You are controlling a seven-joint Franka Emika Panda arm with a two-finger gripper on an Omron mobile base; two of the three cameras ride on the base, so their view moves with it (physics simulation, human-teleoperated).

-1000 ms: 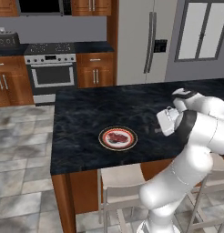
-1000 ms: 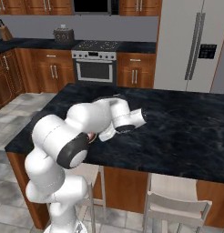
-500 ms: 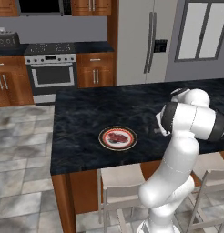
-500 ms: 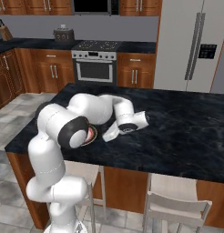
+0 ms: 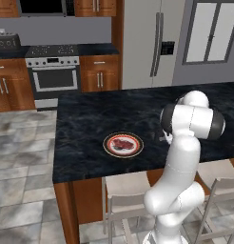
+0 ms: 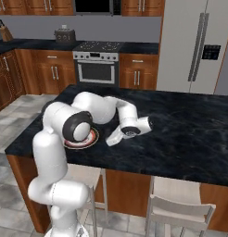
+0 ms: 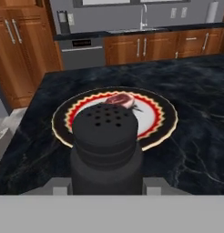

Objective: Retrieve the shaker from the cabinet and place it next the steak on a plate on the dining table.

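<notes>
Shaker (image 7: 106,136): dark grey, round, with a perforated top; it rises at the bottom centre of the hand view, close to the camera, standing up along the gripper's line of sight and hiding the near edge of the plate.
Gripper (image 6: 115,137): low over the dining table, just right of the plate in the right base view. The fingers show as grey blocks on either side of the shaker's base, closed on it.
Plate (image 5: 122,144): round, dark rim with a red and yellow zigzag ring and a pale centre, lying flat on the stone top near its front edge. In the right base view the arm's elbow covers most of it.
Steak (image 5: 122,143): small red-brown slab lying on the plate's centre; in the hand view it shows just beyond the shaker's top.
Dining table (image 5: 90,119): black marbled top, reddish-brown wood sides, pale stools (image 6: 178,203) tucked under the near edge.
Arm (image 5: 185,143): white, bent over the table's near side, reaching toward the plate.
Background: steel oven (image 5: 53,78), grey refrigerator (image 6: 190,46), wood cabinets (image 7: 18,50) along the far wall.
</notes>
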